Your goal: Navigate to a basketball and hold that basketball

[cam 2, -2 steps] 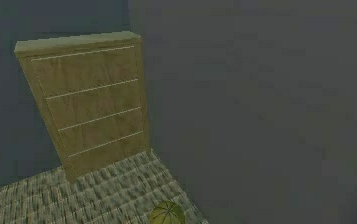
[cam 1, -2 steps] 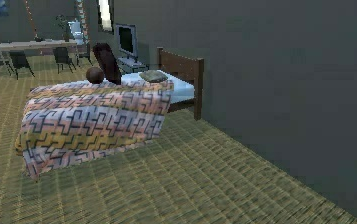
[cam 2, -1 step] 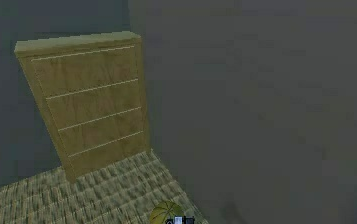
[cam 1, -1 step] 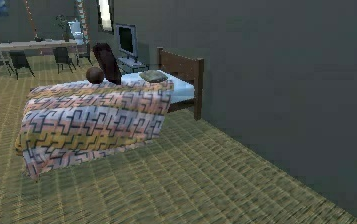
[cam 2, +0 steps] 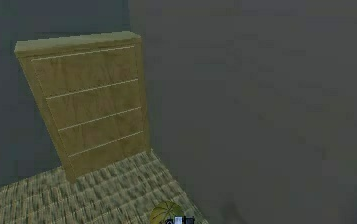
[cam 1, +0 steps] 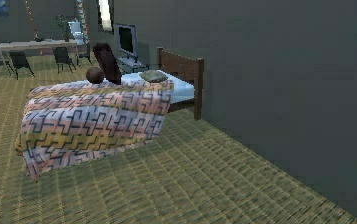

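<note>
Bed (cam 1: 96, 120) with a blanket of many colours stands in the middle of the forward view, on a floor (cam 1: 216, 180) of woven yellow-green pattern. Its dark wooden headboard (cam 1: 182, 72) is at the far end, against the grey wall (cam 1: 286, 80). On the bed, just beside the blanket's far edge, lies a round brown ball (cam 1: 94, 74); by its shape and colour it can be the basketball. Just behind the ball, a dark brown thing (cam 1: 106, 60) stands upright on the bed, and a grey pillow (cam 1: 154, 76) lies between this thing and the headboard. Beyond the bed stands a dark screen (cam 1: 126, 40). Farther beyond the bed, toward the forward view's left, is a tabletop (cam 1: 31, 44) with dark chairs (cam 1: 20, 62) around it. In the arm side view, a tall wooden dresser (cam 2: 86, 100) with four drawers stands against a grey wall. On the floor side of the dresser, at the bottom edge, the gripper (cam 2: 176, 218) shows a little, next to its white marked squares (cam 2: 187, 219). A small yellowish round shape (cam 2: 164, 212) sits at it. I cannot make out the gripper's far end, so I cannot tell whether it holds anything, and I cannot tell how its fingers stand.
</note>
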Controlling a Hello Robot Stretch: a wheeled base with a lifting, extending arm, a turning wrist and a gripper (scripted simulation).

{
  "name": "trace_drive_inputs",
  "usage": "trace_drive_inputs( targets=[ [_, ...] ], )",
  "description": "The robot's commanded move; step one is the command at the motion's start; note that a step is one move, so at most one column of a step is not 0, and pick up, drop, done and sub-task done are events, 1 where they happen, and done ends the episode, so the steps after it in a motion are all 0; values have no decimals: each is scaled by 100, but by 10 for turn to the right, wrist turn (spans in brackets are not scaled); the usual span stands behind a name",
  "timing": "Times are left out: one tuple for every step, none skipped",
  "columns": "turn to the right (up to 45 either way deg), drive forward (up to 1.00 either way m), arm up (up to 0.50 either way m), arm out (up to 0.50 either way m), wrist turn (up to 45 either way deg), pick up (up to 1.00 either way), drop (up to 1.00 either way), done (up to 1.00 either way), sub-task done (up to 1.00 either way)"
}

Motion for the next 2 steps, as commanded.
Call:
trace_drive_inputs(
  targets=[
    [0, 0, 0, 0, 450, 0, 0, 0, 0],
    [0, 0, 0, 0, 450, 0, 0, 0, 0]
  ],
)
